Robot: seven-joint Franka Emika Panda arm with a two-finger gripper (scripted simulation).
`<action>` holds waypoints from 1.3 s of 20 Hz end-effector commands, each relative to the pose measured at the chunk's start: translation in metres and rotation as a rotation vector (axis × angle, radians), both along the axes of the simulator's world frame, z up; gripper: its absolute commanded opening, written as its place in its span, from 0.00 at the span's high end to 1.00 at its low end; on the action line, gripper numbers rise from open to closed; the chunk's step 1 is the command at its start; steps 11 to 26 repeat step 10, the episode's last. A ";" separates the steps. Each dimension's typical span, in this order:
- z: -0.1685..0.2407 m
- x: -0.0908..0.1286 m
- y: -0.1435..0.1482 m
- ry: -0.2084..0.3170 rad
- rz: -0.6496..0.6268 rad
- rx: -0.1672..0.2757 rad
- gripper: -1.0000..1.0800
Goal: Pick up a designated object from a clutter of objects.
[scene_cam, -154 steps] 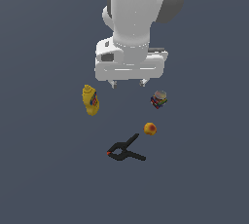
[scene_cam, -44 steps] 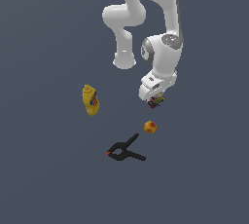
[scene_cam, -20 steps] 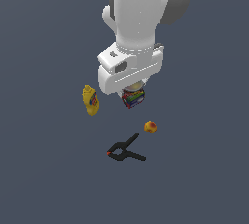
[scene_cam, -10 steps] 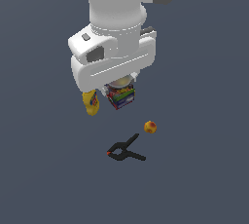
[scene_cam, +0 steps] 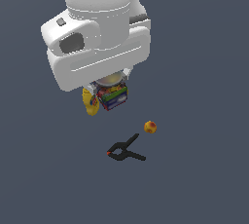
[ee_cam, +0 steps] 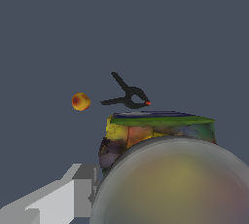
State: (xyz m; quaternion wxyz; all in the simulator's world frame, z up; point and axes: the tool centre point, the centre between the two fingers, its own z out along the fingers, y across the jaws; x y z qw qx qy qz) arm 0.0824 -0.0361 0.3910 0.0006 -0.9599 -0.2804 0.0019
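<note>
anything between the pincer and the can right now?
Nothing visible. The can sits right under the pincer, apparently already held. The bottle is behind it on the exterior view's left; the ball and clamp lie apart from it.

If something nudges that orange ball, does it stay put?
Probably not. The orange ball looks round and smooth, so it likely rolls freely. It lies apart from the black clamp, so nothing nearby would stop it. It looks small, likely light.
</note>
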 end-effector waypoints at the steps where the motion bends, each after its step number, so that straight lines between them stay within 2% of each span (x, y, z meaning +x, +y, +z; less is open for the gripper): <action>1: 0.007 0.004 -0.003 -0.004 0.000 0.000 1.00; 26: 0.010 0.007 -0.005 -0.004 0.000 0.000 1.00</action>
